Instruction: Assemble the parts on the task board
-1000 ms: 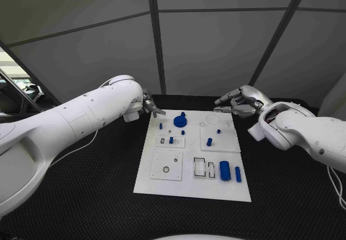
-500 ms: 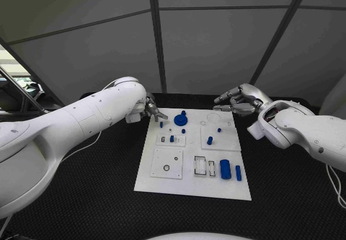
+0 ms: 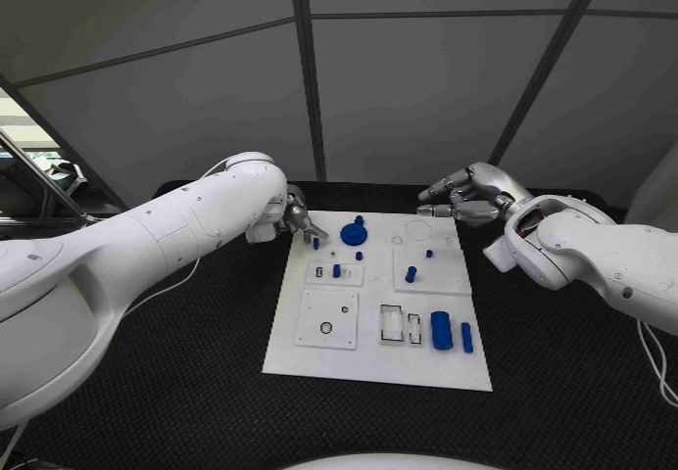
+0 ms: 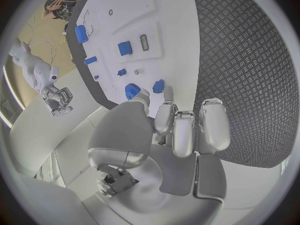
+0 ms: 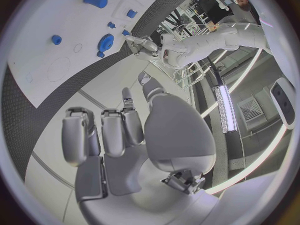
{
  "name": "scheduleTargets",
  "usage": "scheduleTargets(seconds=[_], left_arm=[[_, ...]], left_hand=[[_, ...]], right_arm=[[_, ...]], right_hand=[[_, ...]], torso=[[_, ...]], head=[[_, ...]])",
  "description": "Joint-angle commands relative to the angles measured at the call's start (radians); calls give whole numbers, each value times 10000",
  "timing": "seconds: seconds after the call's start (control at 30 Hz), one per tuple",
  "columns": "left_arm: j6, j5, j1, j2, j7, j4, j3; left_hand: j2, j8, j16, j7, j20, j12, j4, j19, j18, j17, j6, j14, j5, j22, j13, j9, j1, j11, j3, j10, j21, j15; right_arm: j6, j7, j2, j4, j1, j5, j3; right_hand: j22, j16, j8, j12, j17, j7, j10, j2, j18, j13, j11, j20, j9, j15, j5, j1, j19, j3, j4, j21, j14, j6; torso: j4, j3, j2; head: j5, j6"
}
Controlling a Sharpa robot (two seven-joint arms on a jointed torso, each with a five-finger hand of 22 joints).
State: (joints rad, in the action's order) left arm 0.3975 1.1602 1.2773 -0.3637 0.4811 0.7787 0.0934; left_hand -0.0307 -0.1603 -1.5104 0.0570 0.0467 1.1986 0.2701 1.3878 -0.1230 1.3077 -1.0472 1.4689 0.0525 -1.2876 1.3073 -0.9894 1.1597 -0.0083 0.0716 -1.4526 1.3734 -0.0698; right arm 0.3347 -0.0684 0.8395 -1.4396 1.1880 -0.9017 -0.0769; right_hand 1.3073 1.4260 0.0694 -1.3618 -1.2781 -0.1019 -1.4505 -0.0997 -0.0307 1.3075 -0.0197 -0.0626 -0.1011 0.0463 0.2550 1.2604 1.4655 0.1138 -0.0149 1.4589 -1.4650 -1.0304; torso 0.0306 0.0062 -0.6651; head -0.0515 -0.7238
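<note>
My left hand hangs at the upper left corner of the white rectangular task board, which lies in the middle of the frame on the black textured table. Its fingers are curled loosely just above a small blue peg at the board's edge; whether they actually pinch it I cannot tell, since the wrist view puts the peg just beyond my fingertips. My right hand hovers beyond the board's upper right corner, fingers bent but spread, holding nothing.

As for progress, I judge the job barely begun. The round blue gear-like disc sits near the board's top edge, and a few small blue pegs stand in the middle of the board. The fat blue cylinder and the thin blue bar lie loose at the lower right, beside two empty rectangular slots. The round hole in the lower left panel is unfilled too.
</note>
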Motion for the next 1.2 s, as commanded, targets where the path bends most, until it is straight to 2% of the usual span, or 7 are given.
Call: scheduleTargets(seconds=[0.03,0.6,0.83,0.97,1.13,1.17,1.2], left_arm=[[309,65,7,26,-109,-13,-1],[-18,65,-10,73,-265,-35,-6],[16,65,-14,99,-276,-75,-6],[42,65,-16,104,-294,-94,-6],[179,66,-17,112,-313,-97,-6],[201,66,-18,114,-313,-97,-6],[215,66,-19,116,-314,-99,-7]], left_hand=[[11,-53,-33,-33,-70,63,-64,-24,521,2111,-62,863,-10,-11,1579,-22,169,-60,-2,-7,-36,-42],[264,-113,-62,-49,-76,60,-271,6,530,2137,-11,870,-4,-63,1582,-123,513,-74,44,-9,-22,-48],[587,-136,-69,-85,-92,49,-632,15,531,2143,48,871,18,-87,1581,-180,982,-106,227,-4,-26,-68],[825,-113,-74,-120,-114,18,-1030,15,531,2149,128,872,454,-101,1570,-184,1431,-137,492,13,-33,-91],[980,-108,-85,-139,-126,-3,-1364,5,530,2159,154,874,489,-103,1560,-186,1719,-153,707,21,-51,-99],[990,-95,-88,-105,-141,-18,-1457,4,527,2162,185,875,972,-110,1553,-184,1765,-164,784,29,-53,-95],[1006,-97,-98,-128,-138,-13,-1526,5,530,2171,189,878,1193,-116,1552,-187,1792,-153,846,25,-54,-96]], right_arm=[[-20,-58,-12,-7,18,-10,-8],[-44,-69,-67,20,18,-10,-9],[-60,-68,-76,22,19,-10,-9],[-70,-65,-77,20,19,-10,-9],[-80,-62,-77,17,19,-10,-9],[-82,-63,-77,16,19,-10,-9],[-82,-63,-77,16,19,-10,-9]], right_hand=[[494,-43,-51,47,3,-18,50,32,-157,314,-5,51,-7,73,30,-86,29,-22,-29,-67,-452,-26],[521,-31,-51,36,-25,-18,43,49,-150,326,-4,51,-7,73,39,-85,44,-11,-22,-54,-458,-20],[521,-31,-51,36,-25,-18,43,49,-150,326,-4,51,-7,73,39,-85,44,-11,-22,-54,-458,-20],[521,-31,-51,36,-25,-18,43,49,-150,326,-4,51,-7,73,39,-85,44,-11,-22,-54,-458,-20],[521,-31,-51,36,-25,-18,43,49,-150,326,-4,51,-7,73,39,-85,44,-11,-22,-54,-458,-20],[521,-31,-51,36,-25,-18,43,49,-150,326,-4,51,-7,73,39,-85,44,-11,-22,-54,-458,-20],[521,-31,-51,36,-25,-18,43,49,-150,326,-4,51,-7,73,39,-85,44,-11,-22,-54,-458,-20]], torso=[[3,1,2],[1,2,-4],[4,4,-1],[5,4,-2],[2,1,1],[2,3,1],[2,4,1]], head=[[-4,-9],[3,-36],[-1,-56],[2,-54],[5,-65],[5,-65],[8,-68]])
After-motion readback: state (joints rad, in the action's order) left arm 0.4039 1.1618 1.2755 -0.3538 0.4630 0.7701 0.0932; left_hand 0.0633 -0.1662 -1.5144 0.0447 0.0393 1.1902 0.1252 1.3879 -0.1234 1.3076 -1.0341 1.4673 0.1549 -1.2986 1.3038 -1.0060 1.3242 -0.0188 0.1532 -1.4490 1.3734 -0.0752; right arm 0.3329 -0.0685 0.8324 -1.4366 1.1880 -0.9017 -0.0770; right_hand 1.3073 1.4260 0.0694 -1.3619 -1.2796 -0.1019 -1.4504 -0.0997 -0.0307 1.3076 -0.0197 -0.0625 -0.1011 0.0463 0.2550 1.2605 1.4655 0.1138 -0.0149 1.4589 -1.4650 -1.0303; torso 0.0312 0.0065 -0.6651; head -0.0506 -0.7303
